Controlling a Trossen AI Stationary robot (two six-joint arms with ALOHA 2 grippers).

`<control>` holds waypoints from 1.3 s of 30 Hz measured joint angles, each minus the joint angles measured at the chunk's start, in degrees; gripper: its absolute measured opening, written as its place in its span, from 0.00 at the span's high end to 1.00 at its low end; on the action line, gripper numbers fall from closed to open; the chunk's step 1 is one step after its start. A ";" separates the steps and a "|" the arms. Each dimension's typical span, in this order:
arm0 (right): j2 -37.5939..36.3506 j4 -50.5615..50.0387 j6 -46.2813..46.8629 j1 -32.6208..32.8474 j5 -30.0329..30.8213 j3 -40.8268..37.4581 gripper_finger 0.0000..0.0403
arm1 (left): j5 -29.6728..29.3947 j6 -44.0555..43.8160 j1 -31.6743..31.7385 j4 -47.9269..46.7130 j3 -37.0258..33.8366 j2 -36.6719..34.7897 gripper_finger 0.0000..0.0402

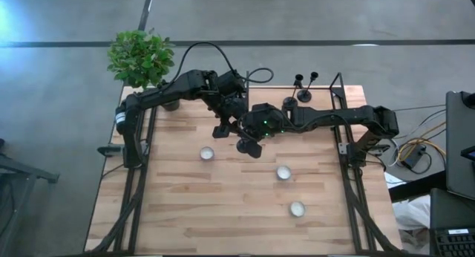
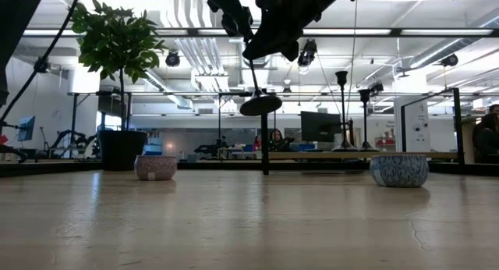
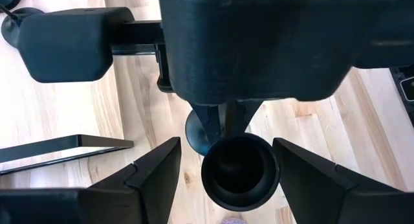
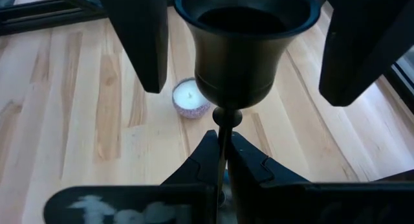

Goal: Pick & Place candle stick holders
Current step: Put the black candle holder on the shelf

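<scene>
A light wooden table point(image 1: 223, 197) fills the lower middle of the overhead picture. At its upper left corner stands a potted green plant point(image 1: 139, 58). Two dark arms reach in from left and right and meet just above the picture's centre. The right pincer point(image 1: 250, 140) is clenched on the thin stem of a black candlestick holder point(image 2: 260, 104), which hangs clear of the table in the level view, its flared base visible below the arms. The left pincer point(image 3: 223, 172) is spread wide, its fingers point(image 3: 152, 169) flanking the holder's cup without touching it. Two more candlestick holders point(image 1: 304, 90) stand upright together at the upper edge, right of centre. Three small tealight candles point(image 1: 207, 154) sit apart across the middle and lower right.
</scene>
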 joint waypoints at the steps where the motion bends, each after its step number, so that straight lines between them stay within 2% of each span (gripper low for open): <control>1: 0.00 0.00 0.00 0.00 0.00 0.00 0.97 | 0.00 0.00 0.00 0.00 0.00 0.00 0.38; 8: 0.00 0.00 0.00 0.00 -0.02 0.00 0.97 | 0.00 0.02 0.01 0.00 0.00 0.00 0.40; 24: 0.00 0.02 0.04 -0.04 0.04 0.00 0.97 | 0.07 0.06 0.00 0.46 0.00 0.00 0.63; 39: 0.00 0.03 0.04 -0.04 0.09 0.00 0.97 | 0.04 -0.26 0.00 0.56 0.00 0.00 0.63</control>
